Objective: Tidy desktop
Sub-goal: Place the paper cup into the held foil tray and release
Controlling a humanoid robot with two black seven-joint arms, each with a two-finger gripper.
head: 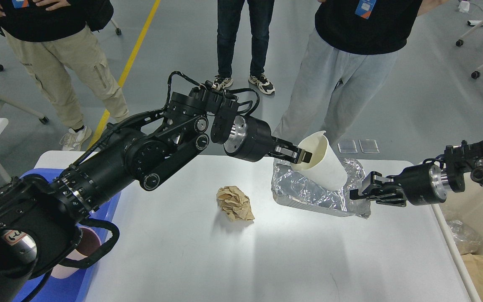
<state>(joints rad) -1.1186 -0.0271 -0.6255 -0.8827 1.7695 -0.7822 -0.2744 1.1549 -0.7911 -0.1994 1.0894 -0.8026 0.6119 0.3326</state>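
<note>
The white desktop fills the lower view. My left gripper is shut on the rim of a white paper cup, which tilts with its base down inside a crumpled foil tray. My right gripper is shut on the foil tray's right edge and holds it tilted, its left side well above the desktop. A crumpled brown paper ball lies on the desktop left of the tray.
A blue plastic tray with a pink cup sits at the left edge, mostly hidden by my left arm. Three people stand beyond the far edge. A bin with a plastic liner and brown paper stands off the right edge.
</note>
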